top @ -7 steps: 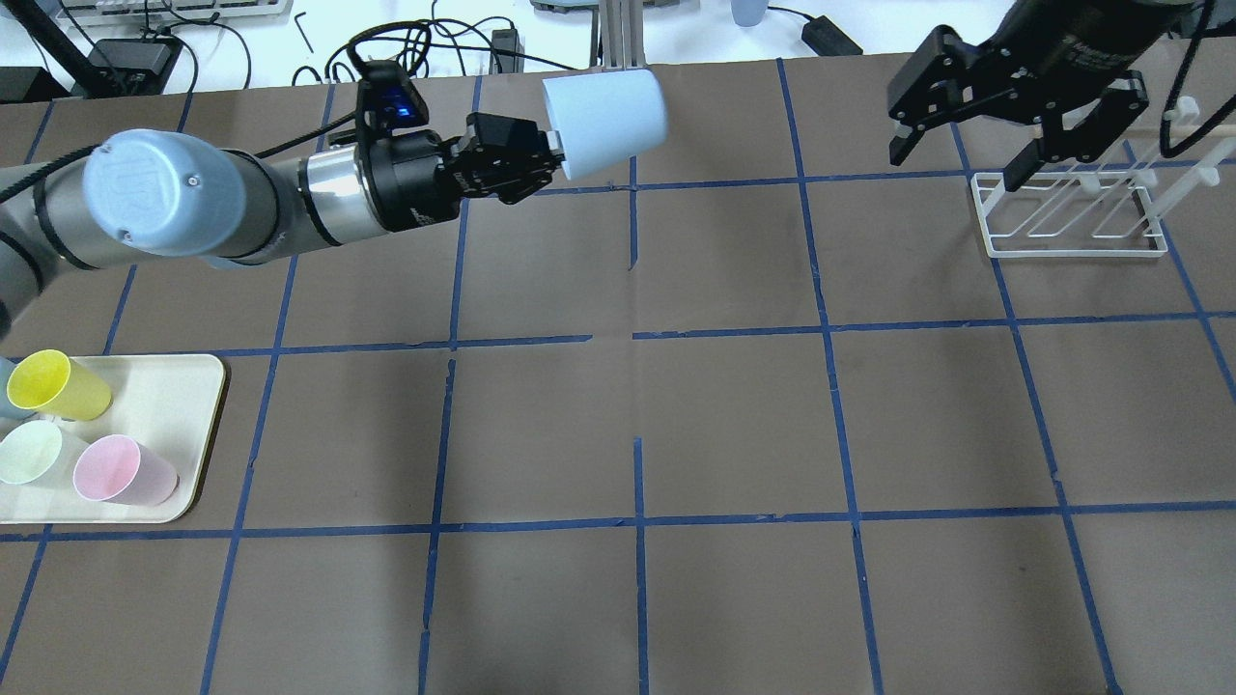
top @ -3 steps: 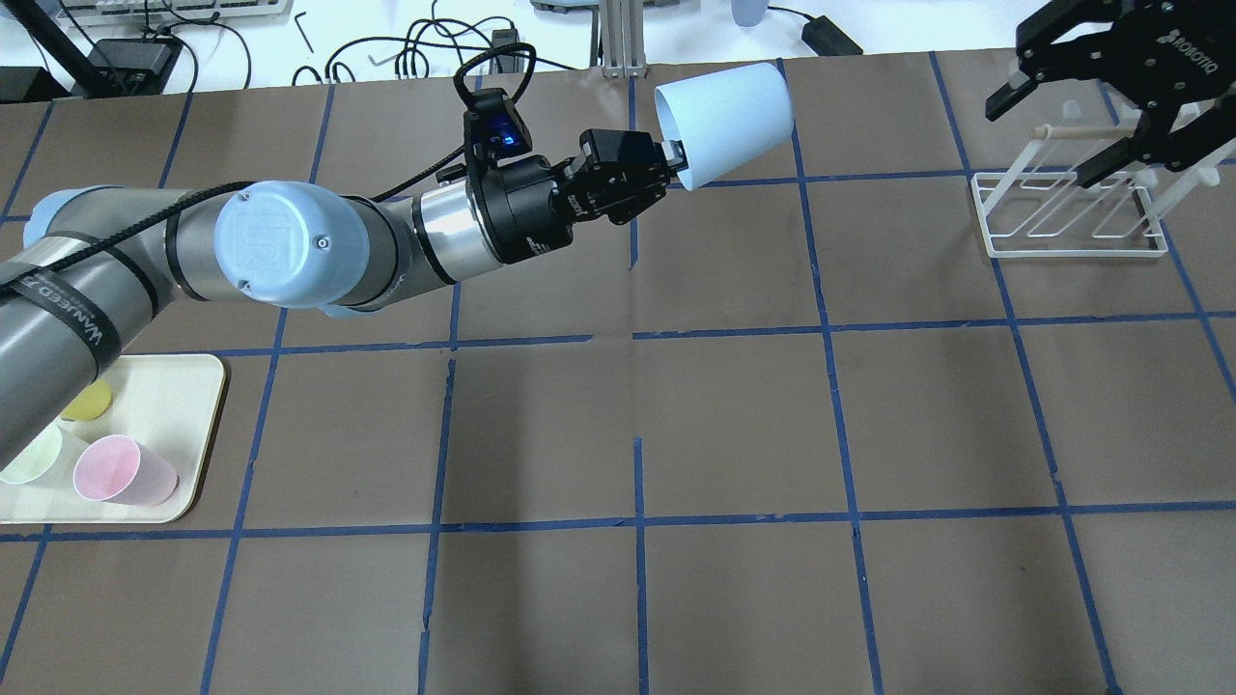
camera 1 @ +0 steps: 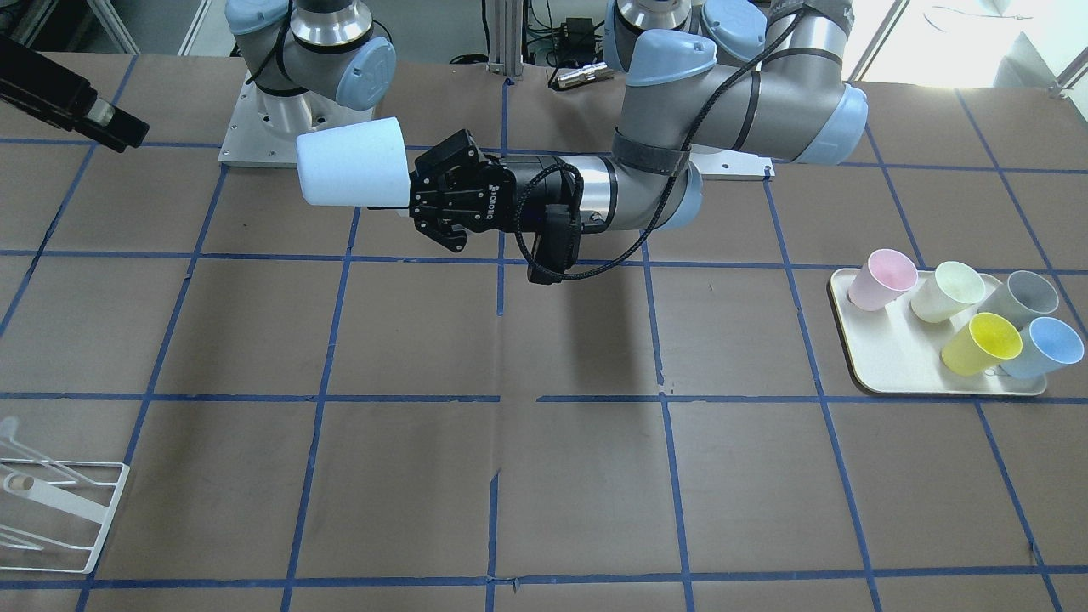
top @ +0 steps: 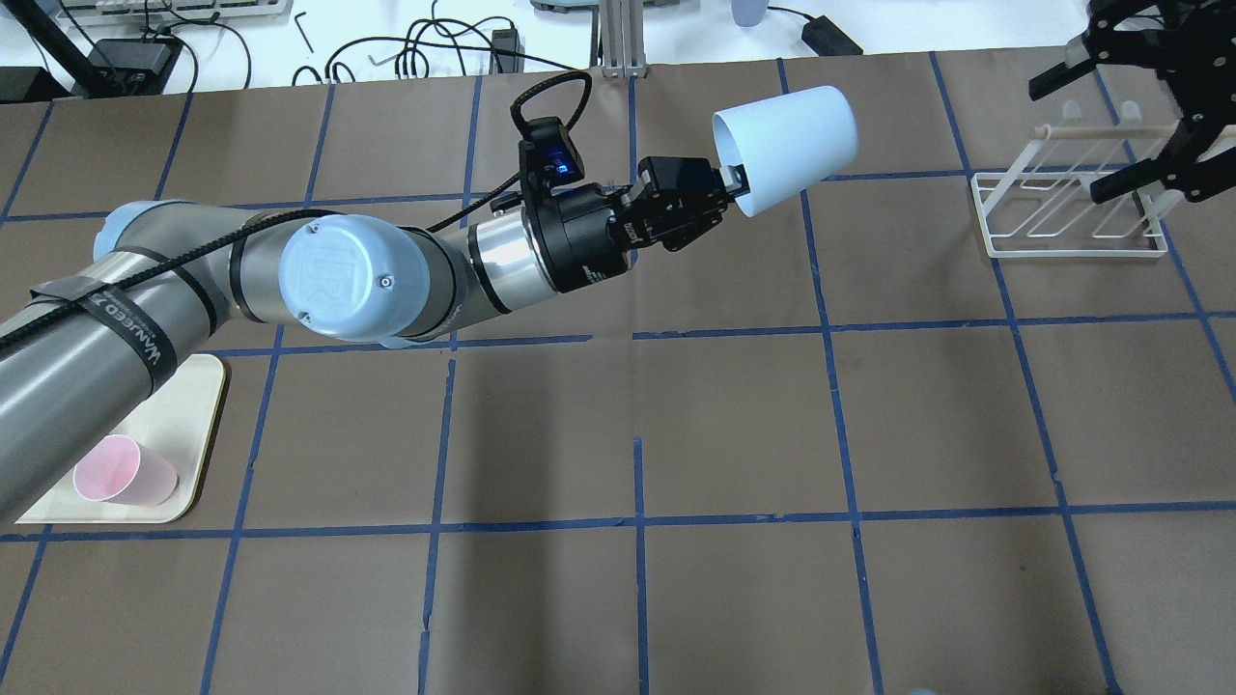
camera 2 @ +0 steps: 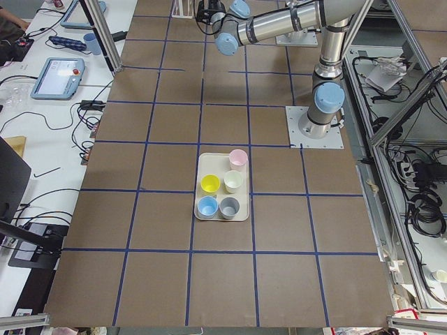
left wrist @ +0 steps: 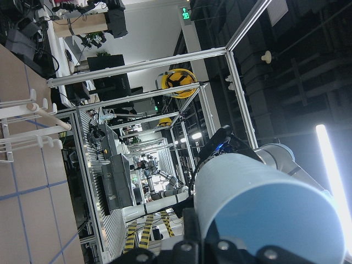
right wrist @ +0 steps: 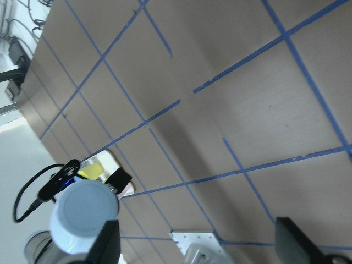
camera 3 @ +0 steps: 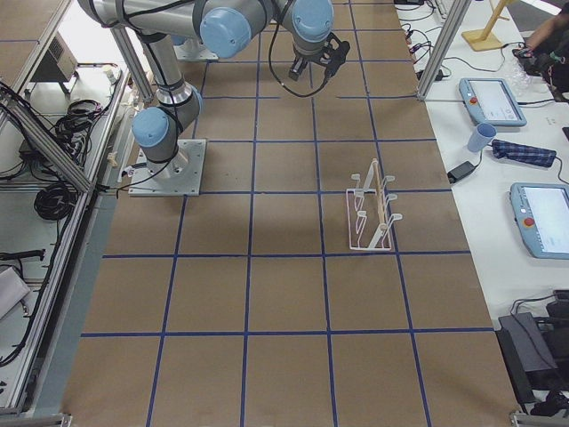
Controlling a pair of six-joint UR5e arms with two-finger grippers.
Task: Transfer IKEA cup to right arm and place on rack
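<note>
My left gripper [top: 726, 181] is shut on the rim of the IKEA cup [top: 787, 145], a pale blue tumbler held on its side above the table's far middle, base pointing right. The cup also shows in the front view [camera 1: 353, 161], the left wrist view [left wrist: 264, 203] and, base-on, the right wrist view [right wrist: 85, 214]. My right gripper [top: 1072, 140] is open and empty, high up to one side of the white wire rack [top: 1072, 217] at the far right, well apart from the cup. Its fingers [right wrist: 107, 245] frame the right wrist view. The rack shows in the right view [camera 3: 373, 218].
A cream tray [camera 1: 892, 357] at my left holds a pink cup [camera 1: 884, 279], a pale green, a grey and a yellow cup [camera 1: 982, 342], and a second pale blue cup [camera 1: 1050, 344]. My left arm [top: 338, 280] spans above the tray's side.
My left arm has swung to the right with the cup, closer to the rack side. My right gripper has moved right and toward the far edge, to one side of the rack.
</note>
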